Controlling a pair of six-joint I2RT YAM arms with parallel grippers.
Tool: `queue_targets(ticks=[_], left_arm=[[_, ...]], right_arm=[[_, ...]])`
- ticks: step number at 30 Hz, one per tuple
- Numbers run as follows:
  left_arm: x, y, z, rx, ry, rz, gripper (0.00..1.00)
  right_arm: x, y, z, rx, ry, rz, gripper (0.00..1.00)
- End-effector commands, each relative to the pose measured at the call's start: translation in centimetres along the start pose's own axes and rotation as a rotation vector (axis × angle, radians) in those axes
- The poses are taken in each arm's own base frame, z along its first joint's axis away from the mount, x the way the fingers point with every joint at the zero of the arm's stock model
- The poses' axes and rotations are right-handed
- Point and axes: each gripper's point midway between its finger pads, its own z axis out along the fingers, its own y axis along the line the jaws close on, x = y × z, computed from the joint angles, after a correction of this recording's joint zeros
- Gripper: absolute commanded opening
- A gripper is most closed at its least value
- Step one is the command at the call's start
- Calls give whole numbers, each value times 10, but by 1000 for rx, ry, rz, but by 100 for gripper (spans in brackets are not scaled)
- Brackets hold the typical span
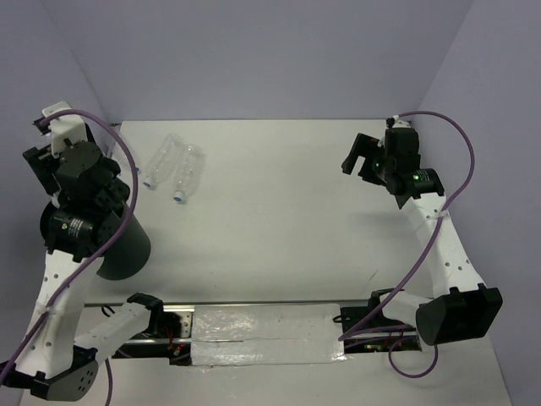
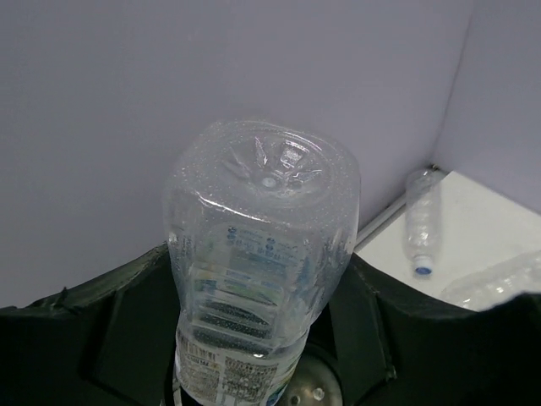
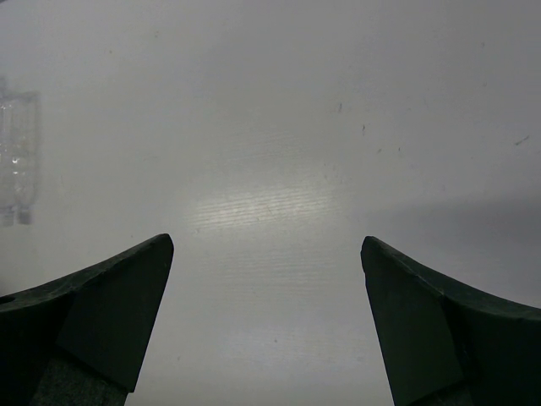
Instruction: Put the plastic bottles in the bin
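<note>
My left gripper (image 2: 254, 283) is shut on a clear plastic bottle (image 2: 254, 254), whose base points at the purple wall. In the top view the left gripper (image 1: 40, 161) is raised at the far left, beside and above the black bin (image 1: 122, 249), which the arm partly hides. The held bottle does not show there. Three more clear bottles (image 1: 161, 161) (image 1: 191, 172) lie side by side on the table behind the bin, caps toward me. Two of them also show in the left wrist view (image 2: 421, 222) (image 2: 499, 283). My right gripper (image 1: 355, 157) is open and empty over bare table (image 3: 266, 254).
A silver rail with a white sheet (image 1: 262, 334) runs along the near edge between the arm bases. Purple walls close the back and both sides. One bottle (image 3: 17, 161) shows at the left edge of the right wrist view.
</note>
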Motion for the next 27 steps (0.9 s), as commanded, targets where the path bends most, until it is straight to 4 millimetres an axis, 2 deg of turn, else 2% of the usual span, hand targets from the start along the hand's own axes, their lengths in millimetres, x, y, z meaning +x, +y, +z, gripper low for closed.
queue_targets(ticks=[1,3,4,8,11,13,15,17,18,19,20,21,22,24,25,26,27], left_arm=[[28,-3,9,-18,31,-12,75],[41,-2,9,-20,59,-44,81],[45,-1,9,-26,67,-49,98],[51,-5,5,28,85,-78,99],[35,-14,5,89,72,-80,99],[21,-29,8,140,79,-65,99],[17,-58,8,249,111,-74,99],[25,-105,9,388,183,-40,99],[33,-125,8,438,214,-8,99],[52,-153,11,470,279,63,99],[60,-167,10,484,306,96,99],[59,-186,3,525,314,113,99],[82,-211,5,541,364,175,99],[87,-232,2,578,410,159,96],[106,-248,5,578,455,192,96],[112,-256,4,580,482,184,96],[123,-272,4,603,515,189,97]], right_arm=[[-9,8,0,-29,-27,-13,100],[-8,8,0,-27,-23,-15,100],[-7,6,1,-25,-21,-14,100],[-5,7,4,-26,-13,-9,100],[-6,8,5,-30,-13,-6,100],[-7,9,5,-33,-15,-1,100],[-7,9,5,-33,-17,2,100],[-5,8,6,-28,-12,6,100],[-6,8,6,-27,-14,9,100],[-6,8,5,-23,-11,12,100],[-6,7,5,-17,-7,12,100],[-7,7,2,-17,-14,6,100],[-8,3,0,0,-21,3,100],[-8,-1,-3,19,-31,-9,100],[-6,-4,-4,32,-27,-11,100],[-7,-7,-6,45,-32,-11,100],[-6,-7,-8,46,-31,-15,100]])
